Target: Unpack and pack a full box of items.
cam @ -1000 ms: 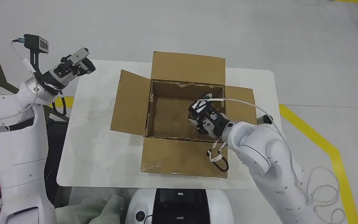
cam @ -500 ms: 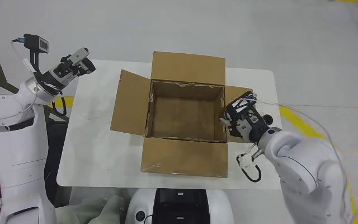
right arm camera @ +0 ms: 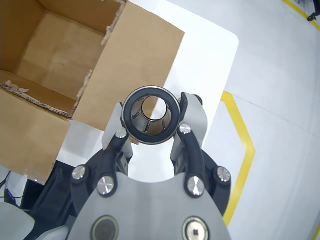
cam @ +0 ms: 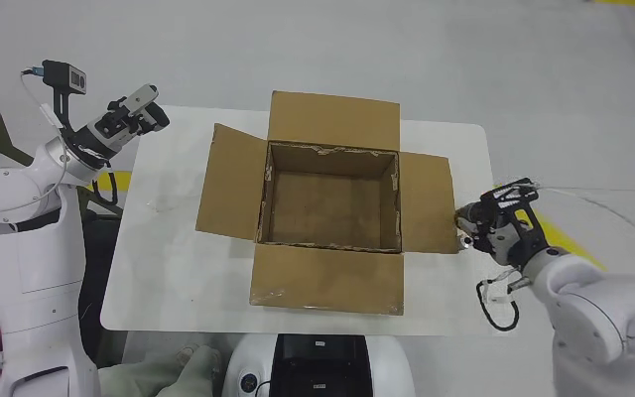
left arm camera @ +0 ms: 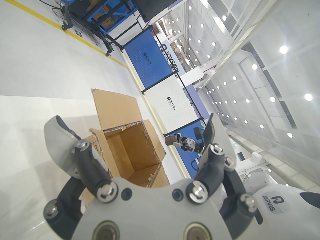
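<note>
The open cardboard box (cam: pixel 327 283) stands mid-table with its flaps spread, and its inside shows bare cardboard (right arm camera: pixel 52 51). My right gripper (cam: pixel 470 227) hangs past the box's right flap, at the table's right edge. It is shut on a short metal cylinder (right arm camera: pixel 151 116) that has a black rim and a hollow core. From the left wrist view the cylinder (left arm camera: pixel 170 140) looks small and far off beyond the box (left arm camera: pixel 130 148). My left gripper (cam: pixel 151 109) is held high at the table's far left corner, open with nothing in it (left arm camera: pixel 136 128).
The white table (cam: pixel 169 268) reaches well to the left of the box. The right flap (cam: pixel 427 203) lies flat, close to my right gripper. A yellow floor line (cam: pixel 566 243) runs past the table's right side.
My right gripper came out from over the box and swung right over the flap to the table's edge, carrying the cylinder. The left arm kept still.
</note>
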Action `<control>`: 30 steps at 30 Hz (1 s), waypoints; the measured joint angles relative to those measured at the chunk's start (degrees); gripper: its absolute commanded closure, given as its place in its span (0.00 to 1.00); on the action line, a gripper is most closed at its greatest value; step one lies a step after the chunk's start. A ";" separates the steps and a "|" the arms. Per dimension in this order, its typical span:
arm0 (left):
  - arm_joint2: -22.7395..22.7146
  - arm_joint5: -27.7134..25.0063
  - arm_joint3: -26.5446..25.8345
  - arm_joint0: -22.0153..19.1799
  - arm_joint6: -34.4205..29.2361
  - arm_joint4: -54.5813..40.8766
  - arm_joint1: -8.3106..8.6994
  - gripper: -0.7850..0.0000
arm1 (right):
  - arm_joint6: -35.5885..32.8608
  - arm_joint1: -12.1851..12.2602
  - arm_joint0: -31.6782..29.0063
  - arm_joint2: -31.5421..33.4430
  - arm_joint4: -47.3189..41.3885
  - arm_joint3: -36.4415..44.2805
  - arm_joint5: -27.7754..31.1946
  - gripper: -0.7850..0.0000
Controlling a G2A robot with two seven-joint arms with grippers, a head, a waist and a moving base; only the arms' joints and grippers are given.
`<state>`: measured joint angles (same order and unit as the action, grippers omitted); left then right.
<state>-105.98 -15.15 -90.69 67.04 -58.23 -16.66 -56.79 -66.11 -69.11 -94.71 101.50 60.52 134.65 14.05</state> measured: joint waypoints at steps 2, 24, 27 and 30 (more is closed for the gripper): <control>0.00 0.00 0.00 0.00 0.00 0.00 0.00 0.00 | 0.65 0.18 -1.46 2.41 -0.97 0.00 1.36 1.00; 0.00 0.00 0.00 0.00 0.00 0.00 0.00 0.00 | 15.51 -0.41 -25.55 7.85 -4.27 0.00 1.86 1.00; 0.00 0.00 0.00 0.00 0.00 0.00 0.00 0.00 | 18.80 -0.64 -29.14 6.81 -2.39 0.00 1.04 1.00; 0.00 0.00 0.00 0.00 0.00 0.00 0.00 0.00 | 22.22 -0.87 -32.00 5.94 -0.36 0.00 -0.43 1.00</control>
<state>-105.98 -15.15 -90.69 67.04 -58.23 -16.66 -56.79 -43.89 -69.99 -126.71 107.44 60.16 134.64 13.62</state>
